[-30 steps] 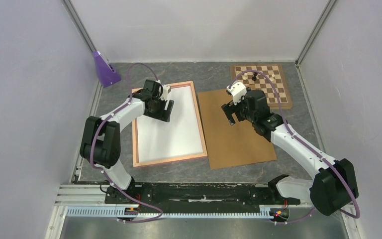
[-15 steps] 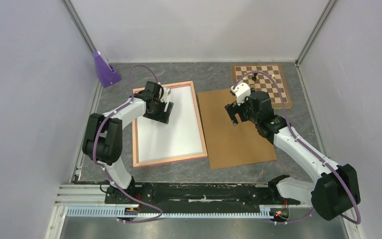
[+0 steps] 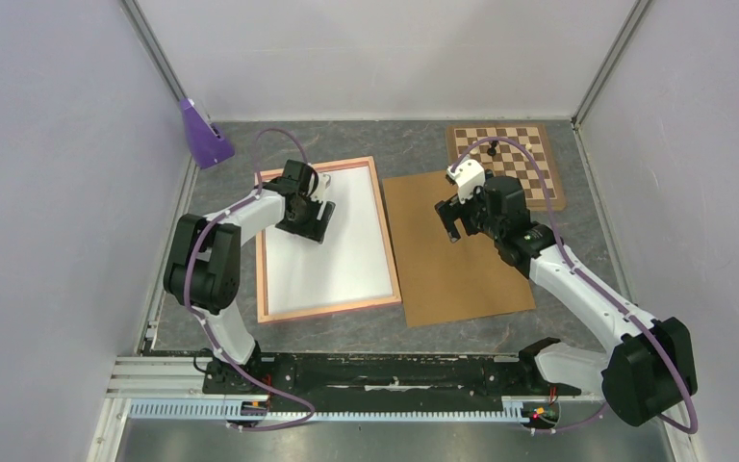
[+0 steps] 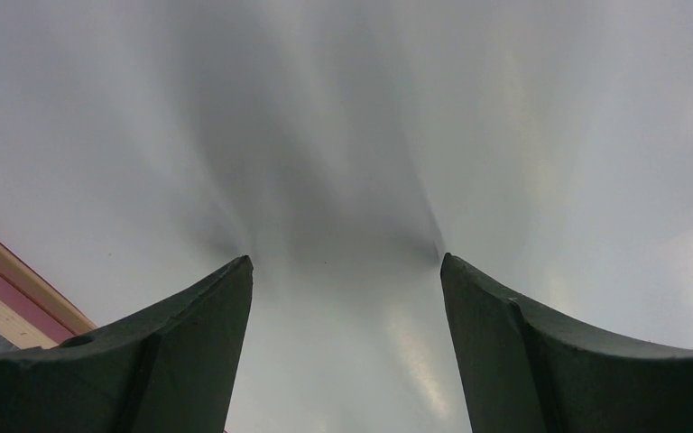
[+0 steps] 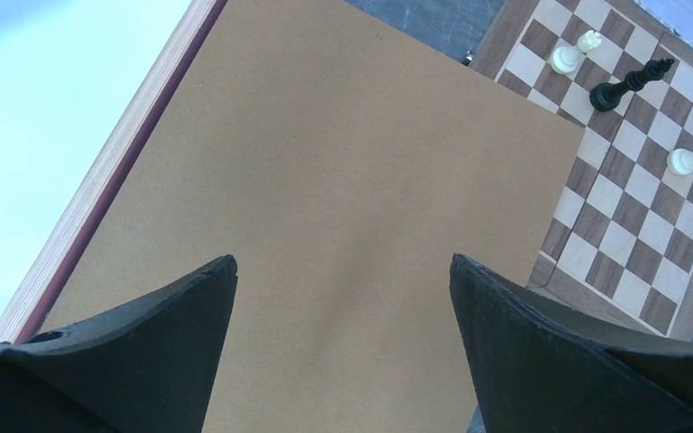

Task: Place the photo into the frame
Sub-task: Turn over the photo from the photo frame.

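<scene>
Most of the job looked done: the photo lay inside the frame on the left half of the tabletop, showing only a blank white side. I judged it face down, since its print was hidden in every view. The frame lay flat around it, pale wood edge up. The left jaws sat low over the sheet's far-left part, released and gripping nothing; whether their tips touched it I could not tell. What was left, by my reckoning, was a check that the sheet sat flush, and perhaps the brown backing board, which lay just right of the frame and outside it. The right jaws hung above that board, spread wide and empty.

Only the overhead view gave the whole layout. The left wrist view showed just glossy pale sheet and a corner strip of frame. The right wrist view caught what overhead barely resolved: a black chessman and two white ones on the chessboard beyond the board.
</scene>
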{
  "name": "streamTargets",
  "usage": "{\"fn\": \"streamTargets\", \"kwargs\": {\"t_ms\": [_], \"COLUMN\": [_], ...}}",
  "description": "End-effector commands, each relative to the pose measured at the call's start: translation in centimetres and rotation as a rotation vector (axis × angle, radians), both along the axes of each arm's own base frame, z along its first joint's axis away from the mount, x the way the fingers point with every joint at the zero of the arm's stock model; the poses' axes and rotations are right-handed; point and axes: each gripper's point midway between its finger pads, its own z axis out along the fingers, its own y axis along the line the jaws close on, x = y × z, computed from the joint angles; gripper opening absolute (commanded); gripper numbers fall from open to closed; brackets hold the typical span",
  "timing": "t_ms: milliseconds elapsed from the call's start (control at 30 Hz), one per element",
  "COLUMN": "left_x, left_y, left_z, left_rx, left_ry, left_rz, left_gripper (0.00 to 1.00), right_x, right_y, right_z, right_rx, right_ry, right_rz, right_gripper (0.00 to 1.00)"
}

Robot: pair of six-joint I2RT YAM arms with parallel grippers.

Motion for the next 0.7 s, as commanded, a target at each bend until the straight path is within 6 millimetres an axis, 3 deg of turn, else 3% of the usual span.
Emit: {"fn": "streamTargets", "kwargs": {"t_ms": [0, 667], "left_x": [0.9, 0.6], "left_y": [0.4, 1.6], "left_z": [-0.2, -1.0], "left_rx": [0.029, 0.073], "left_ry": [-0.031, -0.012], "left_rz": [-0.027, -0.008], "left_gripper": [0.82, 0.82], "right_x": [0.4, 0.3], "right_y": [0.3, 0.4], "right_z": [1.9, 2.1], "right_rx": [0.044, 0.060], "right_ry": [-0.060, -0.062], "right_rz": [0.001, 0.011], "right_gripper": [0.91, 0.91]}}
